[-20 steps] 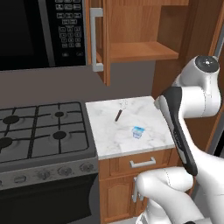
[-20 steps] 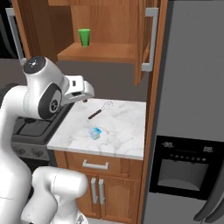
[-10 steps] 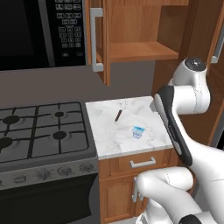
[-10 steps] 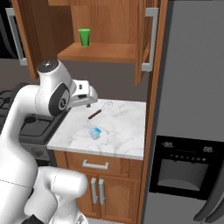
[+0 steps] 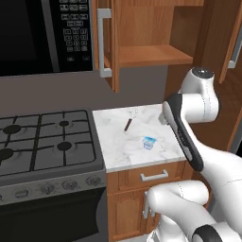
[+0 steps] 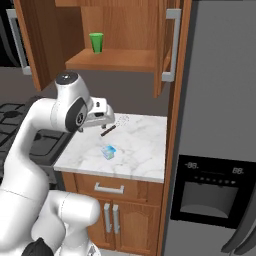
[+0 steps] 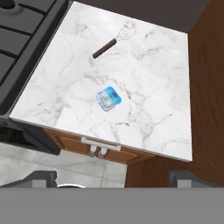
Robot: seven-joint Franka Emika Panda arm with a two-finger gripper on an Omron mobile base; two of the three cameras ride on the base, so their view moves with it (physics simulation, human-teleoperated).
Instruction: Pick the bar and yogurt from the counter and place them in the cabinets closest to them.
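Note:
The yogurt [image 5: 149,142] [image 6: 108,152] [image 7: 108,99], a tiny pale blue and white cup, stands near the middle of the white marble counter [image 5: 113,146] [image 6: 142,160] [image 7: 157,87]. My gripper [image 7: 114,178] [image 6: 102,118] hangs above the counter's front edge and looks down on the cup; its fingers are wide apart and open, holding nothing. Above the counter the wooden cabinet [image 5: 151,54] [image 6: 117,60] stands open, with a plain shelf. The bar is out of view.
A whisk with a dark brown handle [image 5: 128,122] [image 6: 109,129] [image 7: 107,46] lies at the back of the counter. A green cup [image 6: 96,42] stands on the cabinet shelf. A stove [image 5: 42,137] adjoins the counter's left, a microwave [image 5: 42,33] above it, a refrigerator [image 6: 220,125] on the right.
The arm has folded lower and the hand has dropped a little toward the counter. The yogurt and the whisk have not moved.

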